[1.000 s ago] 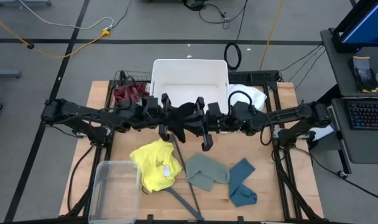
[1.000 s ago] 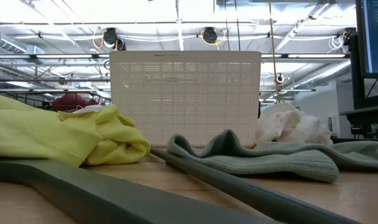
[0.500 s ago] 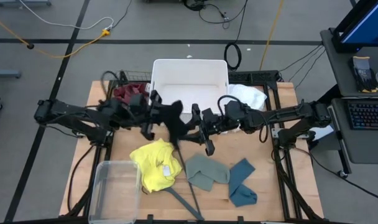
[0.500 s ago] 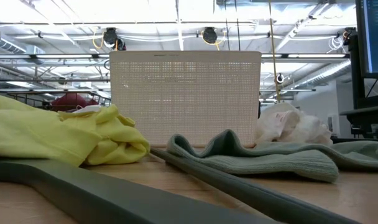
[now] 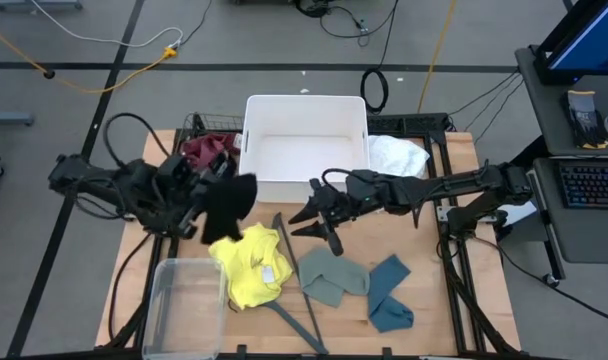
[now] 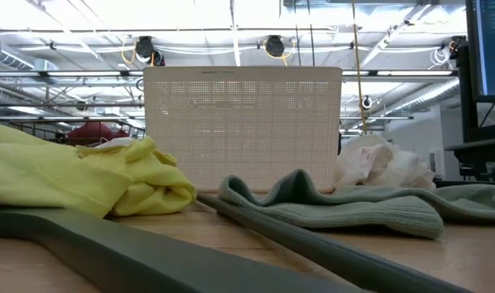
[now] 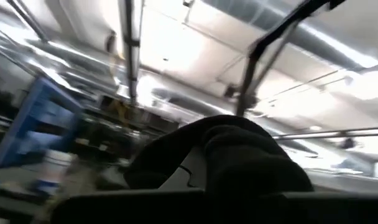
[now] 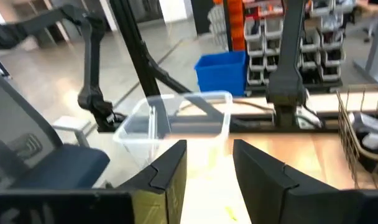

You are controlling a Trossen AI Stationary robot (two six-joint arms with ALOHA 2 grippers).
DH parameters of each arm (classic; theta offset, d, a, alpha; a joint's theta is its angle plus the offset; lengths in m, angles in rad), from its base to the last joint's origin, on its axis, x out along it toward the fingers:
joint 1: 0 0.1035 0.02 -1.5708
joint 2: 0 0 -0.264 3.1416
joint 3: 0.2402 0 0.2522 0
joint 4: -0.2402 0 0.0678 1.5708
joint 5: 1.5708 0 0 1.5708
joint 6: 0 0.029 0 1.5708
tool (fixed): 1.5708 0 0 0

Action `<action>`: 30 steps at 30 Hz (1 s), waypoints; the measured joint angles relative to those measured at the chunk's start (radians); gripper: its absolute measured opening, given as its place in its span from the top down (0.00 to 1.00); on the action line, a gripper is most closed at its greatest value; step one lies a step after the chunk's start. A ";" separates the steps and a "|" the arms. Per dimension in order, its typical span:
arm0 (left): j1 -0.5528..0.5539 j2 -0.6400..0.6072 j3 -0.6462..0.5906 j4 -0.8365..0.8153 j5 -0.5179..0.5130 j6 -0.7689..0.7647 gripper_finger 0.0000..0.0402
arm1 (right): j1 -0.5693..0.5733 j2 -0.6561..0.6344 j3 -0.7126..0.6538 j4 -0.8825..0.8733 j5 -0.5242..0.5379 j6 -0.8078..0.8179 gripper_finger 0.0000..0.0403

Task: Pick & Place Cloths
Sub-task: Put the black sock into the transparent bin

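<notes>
High view: left gripper (image 5: 212, 205) up over the table's left half, fingers pinched tight on a black cloth (image 5: 227, 205) that droops limp just above the yellow cloth (image 5: 248, 266). Right gripper (image 5: 317, 215) out near mid-table, fingers parted, nothing between them, hanging above the thin grey hanger (image 5: 296, 275) and the sage green cloth (image 5: 333, 276). Teal cloth (image 5: 389, 292) lying just beside the sage one, white cloth (image 5: 398, 155) bunched by the white bin (image 5: 305, 112), maroon cloth (image 5: 208, 150) in the wire basket (image 5: 193, 125) at the back left. Clear tub (image 5: 184, 307) at the front left.

Soft, light, floppy stuff, by the look of it; no stiffness, likely to sag and trail from any pinch. Best taken at a raised fold or bunched ridge, not a flat edge. Black piece apt to snag the yellow one if carried low.
</notes>
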 joint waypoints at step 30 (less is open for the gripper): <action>-0.523 -0.004 0.000 -0.532 -0.486 -0.867 1.00 | -0.007 -0.082 -0.001 -0.072 0.009 -0.132 1.00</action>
